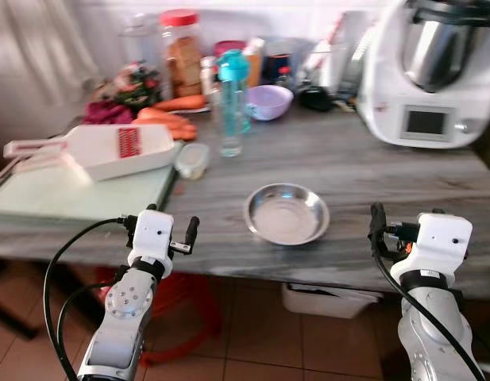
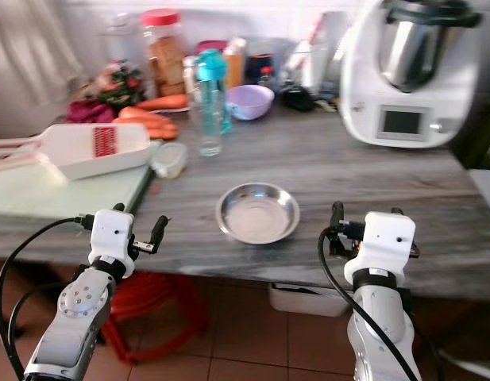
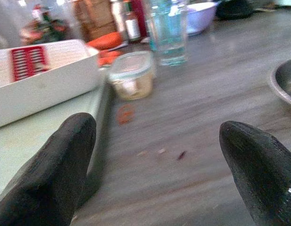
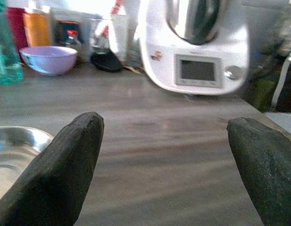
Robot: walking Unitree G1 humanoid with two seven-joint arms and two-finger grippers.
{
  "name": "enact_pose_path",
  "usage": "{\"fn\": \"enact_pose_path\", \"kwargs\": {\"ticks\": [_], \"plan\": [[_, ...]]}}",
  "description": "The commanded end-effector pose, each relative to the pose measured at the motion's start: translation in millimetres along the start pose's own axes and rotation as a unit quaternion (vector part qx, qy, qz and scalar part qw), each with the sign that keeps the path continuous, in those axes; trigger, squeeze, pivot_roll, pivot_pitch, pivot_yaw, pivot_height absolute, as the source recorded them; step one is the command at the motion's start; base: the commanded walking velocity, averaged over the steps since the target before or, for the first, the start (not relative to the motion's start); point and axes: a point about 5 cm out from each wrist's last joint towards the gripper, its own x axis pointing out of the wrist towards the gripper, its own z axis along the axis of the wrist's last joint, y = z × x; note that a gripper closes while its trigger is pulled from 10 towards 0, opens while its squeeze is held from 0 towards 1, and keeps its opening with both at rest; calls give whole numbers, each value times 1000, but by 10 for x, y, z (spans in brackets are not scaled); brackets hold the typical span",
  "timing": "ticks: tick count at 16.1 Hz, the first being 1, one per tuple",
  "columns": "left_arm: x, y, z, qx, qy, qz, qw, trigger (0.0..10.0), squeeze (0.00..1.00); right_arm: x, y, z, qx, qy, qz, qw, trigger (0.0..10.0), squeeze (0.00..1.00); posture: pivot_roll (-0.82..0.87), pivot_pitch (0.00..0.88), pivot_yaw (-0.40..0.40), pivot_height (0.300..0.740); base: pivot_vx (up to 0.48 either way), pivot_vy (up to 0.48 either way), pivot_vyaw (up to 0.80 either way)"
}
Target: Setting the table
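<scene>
A round steel bowl (image 1: 287, 213) sits empty on the grey wooden counter (image 1: 372, 171), near its front edge. My left gripper (image 1: 170, 224) is held at the counter's front edge, left of the bowl, open with nothing between its fingers (image 3: 51, 165). To the right of the bowl, my right gripper (image 1: 394, 222) is also at the front edge and open, its fingers (image 4: 65, 160) wide apart and empty. The bowl's rim (image 4: 18, 136) lies just beside the right gripper's finger in the right wrist view.
A white slicer (image 1: 102, 149) lies on a pale green cutting board (image 1: 62, 194) at the left. Behind stand a small lidded container (image 1: 193, 159), a teal bottle (image 1: 231, 103), a purple bowl (image 1: 268, 101), carrots (image 1: 169, 111) and jars. A white kitchen machine (image 1: 427, 71) fills the back right.
</scene>
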Motion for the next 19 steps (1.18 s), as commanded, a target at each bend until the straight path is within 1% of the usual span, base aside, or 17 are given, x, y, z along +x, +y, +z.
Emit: {"fn": "enact_pose_path", "kwargs": {"ticks": [1,3,7,9,19], "plan": [[6,3,-13,5,5,1,1000,10000,0,4,-11,-16,0,7,0,1000,10000,0,-53,0,21,740,0,0,-631],[8,-25,-18,7,8,-8,1000,10000,0,13,-5,-24,4,11,2,1000,10000,0,-53,1,24,740,0,0,-669],[8,-31,-15,9,8,-11,1000,10000,0,7,4,-47,8,14,4,1000,10000,0,-52,4,27,740,0,0,-552],[7,-29,-15,9,8,-11,1000,10000,0,1,10,-54,9,16,6,1000,10000,0,-52,6,29,740,0,0,0],[5,-43,-21,12,12,-11,1000,10000,0,14,18,-75,13,20,10,1000,10000,0,-49,12,25,740,-292,0,0]]}}
